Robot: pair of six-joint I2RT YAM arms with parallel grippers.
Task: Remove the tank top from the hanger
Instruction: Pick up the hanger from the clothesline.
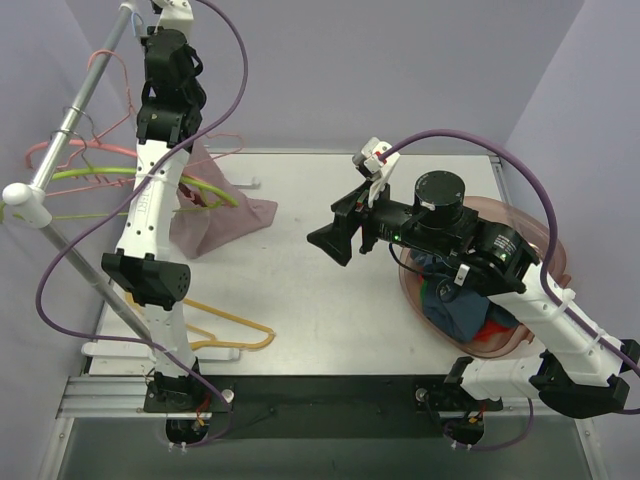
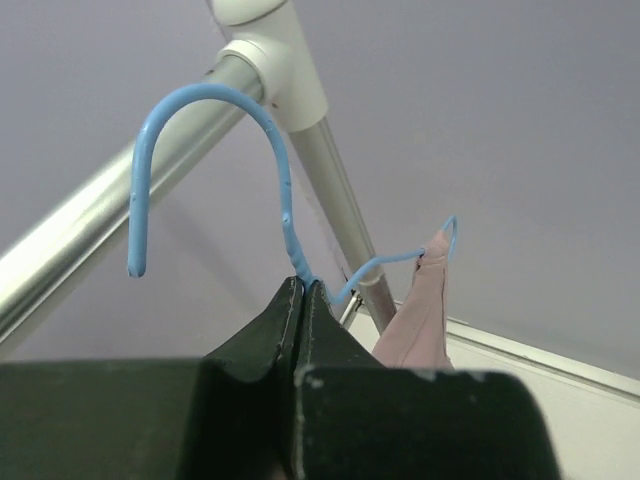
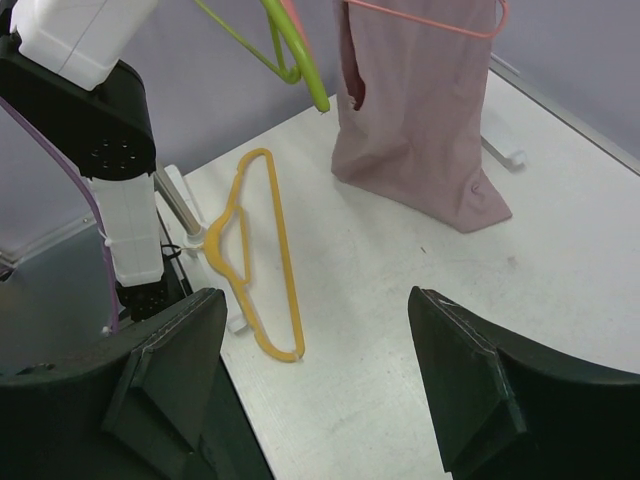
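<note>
A pink tank top [image 1: 205, 210] hangs from a thin blue hanger [image 2: 285, 200], its lower end resting on the table. In the left wrist view one strap [image 2: 425, 300] sits on the hanger's arm. The hanger's hook is free of the metal rail [image 2: 90, 240]. My left gripper [image 2: 303, 288] is raised to the rail and shut on the blue hanger's neck just below the hook. My right gripper [image 1: 338, 240] is open and empty above the table's middle, facing the tank top [image 3: 410, 130] from some distance. In its wrist view the right gripper [image 3: 315, 295] shows wide apart.
Pink [image 1: 60, 150] and green [image 1: 100, 173] hangers hang on the rail [image 1: 75, 115]. A yellow hanger [image 1: 225, 330] lies on the table near the left arm's base. A pink basket [image 1: 545, 235] of clothes stands at the right under the right arm.
</note>
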